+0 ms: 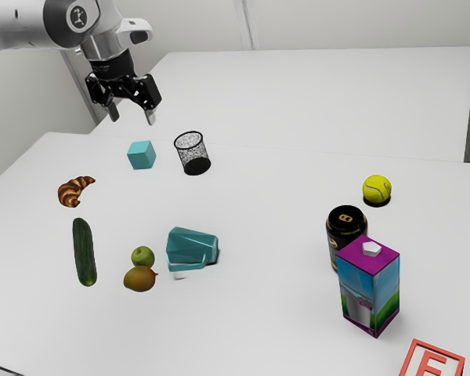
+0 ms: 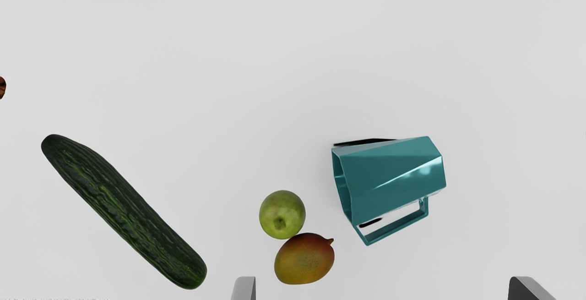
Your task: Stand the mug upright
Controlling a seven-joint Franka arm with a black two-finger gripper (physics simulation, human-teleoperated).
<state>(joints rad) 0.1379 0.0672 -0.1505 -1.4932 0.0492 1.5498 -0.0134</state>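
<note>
— Where's the gripper?
— Above the bench, its fingers spread wide.
— And the mug?
— Lying on its side on the bench, its mouth toward the apple and mango. The cucumber lies beyond those two, the croissant near one end of it.
— Any writing?
— A round emblem on the arm. There's a gold mark on the black can's lid, maybe an 8, and the carton beside it is printed with a picture. The red-edged tile bears a red letter, cut off, so E or F, I can't tell.
</note>
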